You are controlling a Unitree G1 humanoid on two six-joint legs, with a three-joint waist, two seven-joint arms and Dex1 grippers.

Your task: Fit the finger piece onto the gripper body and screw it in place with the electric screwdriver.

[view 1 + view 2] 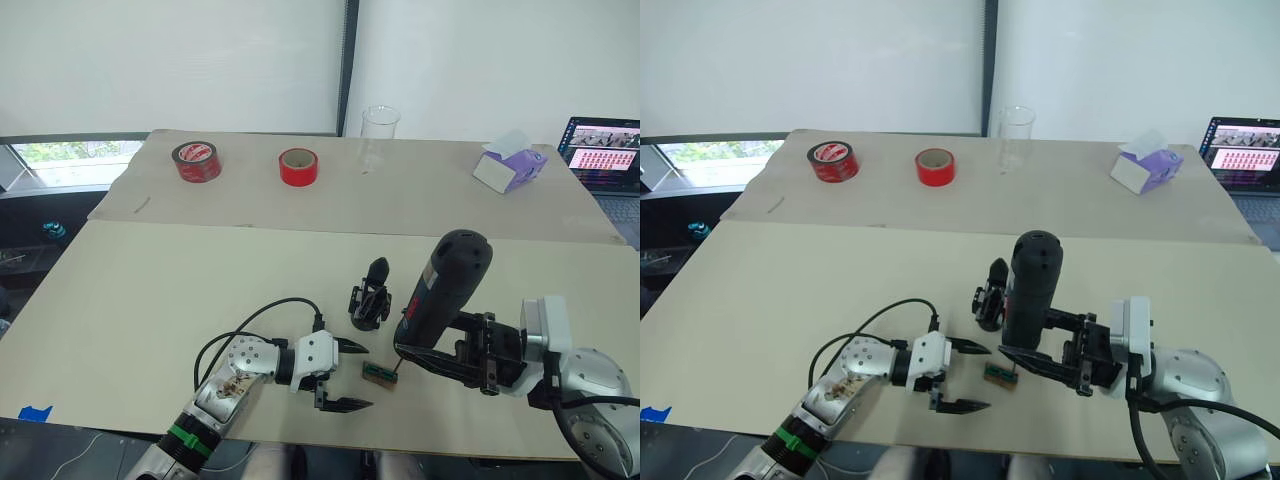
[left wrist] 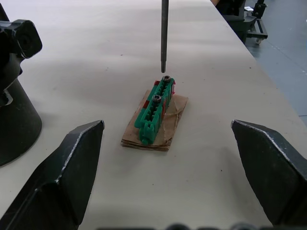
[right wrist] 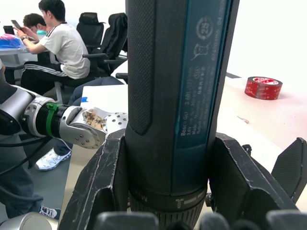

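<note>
**Screwdriver bit poised over the green block; left fingers spread**

I count two rolls of red tape on the far table: one [image 1: 196, 161] with white printing on its side, one [image 1: 298, 167] plain. I cannot read the printing. One clear cup [image 1: 379, 139] stands upright beside them and I see nothing inside it. One purple and white tissue box [image 1: 510, 165] lies further to the right, with a tissue sticking out of its top. One laptop [image 1: 603, 152] sits at the right edge, its screen showing rows of small tiles.

On the near table [image 1: 150, 300] I see one gripper body [image 1: 368, 297], black, standing with its pointed finger up, between the two arms. I cannot make out a separate finger piece.

One small green block [image 2: 156, 109] lies on a scrap of brown card [image 2: 156, 125], just in front of the left gripper [image 1: 338, 376]. Two screw heads show along its top.

The right gripper [image 1: 1045, 345] pinches the one electric screwdriver [image 1: 443, 285] around its barrel, fingers [image 3: 103, 184] pressed on either side. The tool stands nearly upright, rounded end up. Its thin bit [image 2: 164, 36] hangs just above the end screw of the block, apart from it. The barrel label reads "Bosch GO".

The left gripper rests low over the table, its two black fingers [image 2: 60, 177] spread wide and holding nothing.

Two seated persons [image 3: 55, 45] show in the right wrist view, and the legs of a third person.
</note>
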